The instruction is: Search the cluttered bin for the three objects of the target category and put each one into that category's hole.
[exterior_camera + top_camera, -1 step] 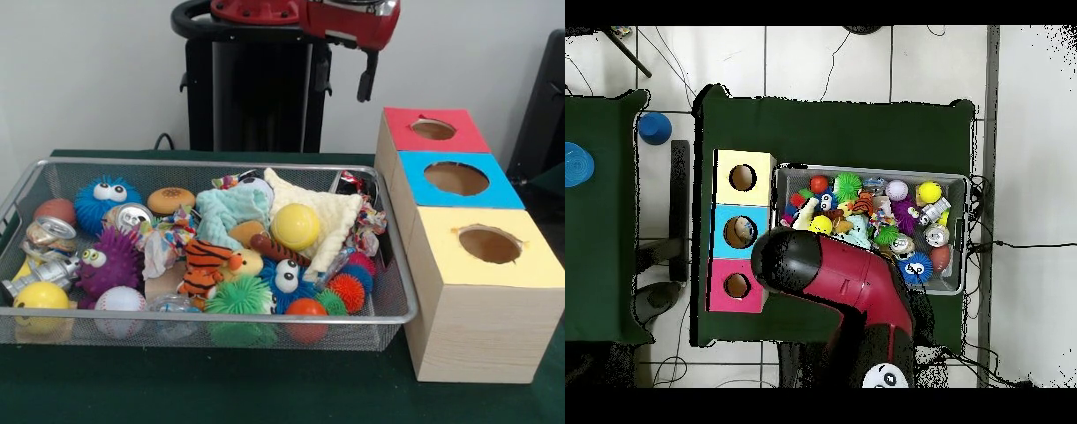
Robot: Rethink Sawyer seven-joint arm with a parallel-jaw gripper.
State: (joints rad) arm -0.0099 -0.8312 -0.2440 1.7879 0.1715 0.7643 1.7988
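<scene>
From my remote station I log the wire-mesh bin (pixel 402 300) as the landmark; it sits on the green table (pixel 177 389).

Nearest row inside the bin, along its front wall: a yellow smiley ball (pixel 39 298) at the left corner, a baseball (pixel 119 300), a green spiky ball (pixel 238 296), an orange ball (pixel 305 308), a red spiky ball (pixel 348 291).

Middle of the bin: a purple fuzzy creature with eyes (pixel 108 262), a toy tiger (pixel 207 262), a blue fuzzy ball with eyes (pixel 284 281), a plain yellow ball (pixel 295 226) resting on a cream cloth (pixel 335 216), a pale teal cloth (pixel 228 212) just beside it.

Back of the bin: a crushed drink can (pixel 48 235) at the left wall, a second can (pixel 131 216), a blue fuzzy creature with eyes (pixel 103 200), a toy burger (pixel 170 200).

Just beside the bin's right wall I see three wooden boxes in a row, each with a round hole on top: the yellow-topped box (pixel 481 291) nearest, the blue-topped box (pixel 455 179) behind it, the red-topped box (pixel 433 131) farthest.

Beyond the bin, the red arm (pixel 318 16) hangs above the back wall. Its gripper (pixel 365 78) shows as two spread dark fingers apart from everything in the bin; it is open. In the overhead view the arm (pixel 835 275) covers the bin's corner next to the red-topped box.
</scene>
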